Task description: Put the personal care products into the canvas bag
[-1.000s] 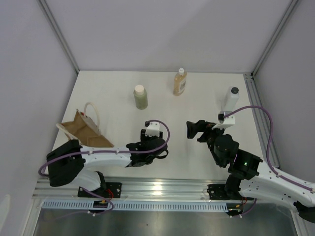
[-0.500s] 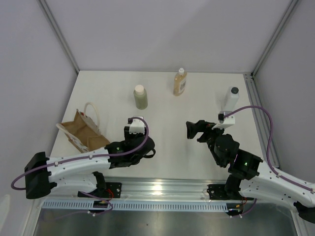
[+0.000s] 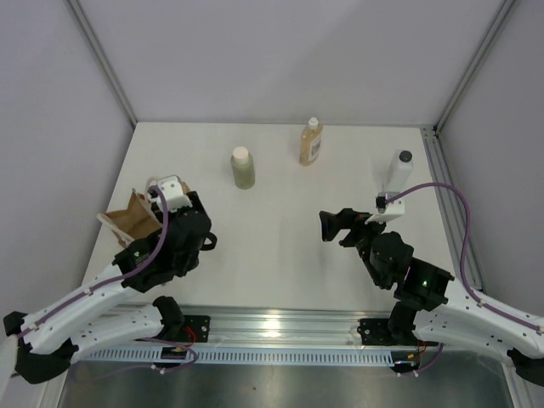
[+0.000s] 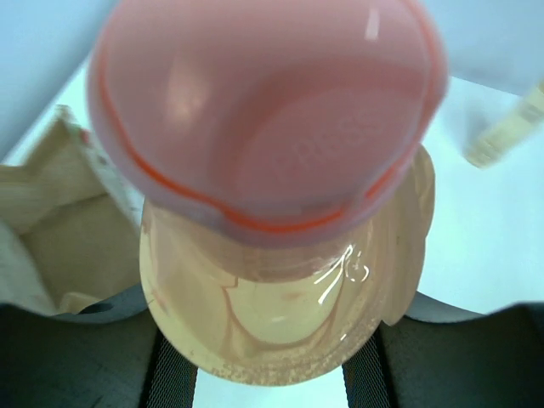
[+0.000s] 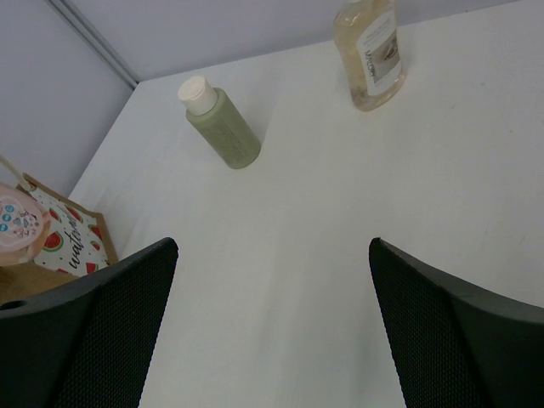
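My left gripper (image 3: pixel 167 218) is shut on the orange bottle (image 4: pixel 280 314), whose pink cap (image 4: pixel 272 110) fills the left wrist view. It holds the bottle at the tan canvas bag (image 3: pixel 127 223), whose open mouth (image 4: pixel 51 229) lies just left of the bottle. The cap (image 5: pixel 17 225) also shows above the bag (image 5: pixel 72 246) in the right wrist view. The olive-green bottle (image 3: pixel 243 167), amber bottle (image 3: pixel 311 143) and white bottle (image 3: pixel 401 172) stand on the table. My right gripper (image 3: pixel 333 225) is open and empty (image 5: pixel 272 323).
A cream handle (image 4: pixel 510 127) of the bag hangs to the left of the held bottle. The white table (image 3: pixel 280 238) is walled by grey panels at the back and sides. A metal rail (image 3: pixel 280 327) runs along the near edge.
My left arm has swung left from the middle of the table to the bag, carrying the orange bottle. The right arm has not moved.
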{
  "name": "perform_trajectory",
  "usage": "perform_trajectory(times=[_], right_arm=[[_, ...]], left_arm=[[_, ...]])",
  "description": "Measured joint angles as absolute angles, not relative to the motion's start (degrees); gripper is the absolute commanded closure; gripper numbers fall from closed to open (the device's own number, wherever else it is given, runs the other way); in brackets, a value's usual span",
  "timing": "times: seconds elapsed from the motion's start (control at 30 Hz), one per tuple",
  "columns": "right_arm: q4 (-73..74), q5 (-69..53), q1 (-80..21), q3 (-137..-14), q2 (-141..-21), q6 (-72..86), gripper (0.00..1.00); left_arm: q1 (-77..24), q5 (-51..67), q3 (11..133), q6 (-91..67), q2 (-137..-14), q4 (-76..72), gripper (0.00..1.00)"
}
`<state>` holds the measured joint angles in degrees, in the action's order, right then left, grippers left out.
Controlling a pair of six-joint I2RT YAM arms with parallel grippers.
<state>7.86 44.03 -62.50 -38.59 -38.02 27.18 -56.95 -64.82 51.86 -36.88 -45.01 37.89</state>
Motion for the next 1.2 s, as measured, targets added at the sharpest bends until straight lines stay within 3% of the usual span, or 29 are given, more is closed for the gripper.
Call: perform_trajectory(times=[0.17, 0.5, 1.2], right_arm=[[7.86, 43.53, -62.5, -38.59, -37.89, 27.4, 0.02], [7.86, 42.96, -62.5, -38.59, -37.54, 27.46, 0.02], [7.86, 40.64, -62.5, -38.59, -37.54, 28.49, 0.02]], left_arm=[[-49.3, -65.08, 51.81, -35.0, -42.81, 40.53, 1.0], [-44.53, -65.95, 51.11, -34.48, -37.8, 41.78, 1.0], [-25.28, -64.23, 49.23, -34.39, -42.48, 38.09, 1.0]])
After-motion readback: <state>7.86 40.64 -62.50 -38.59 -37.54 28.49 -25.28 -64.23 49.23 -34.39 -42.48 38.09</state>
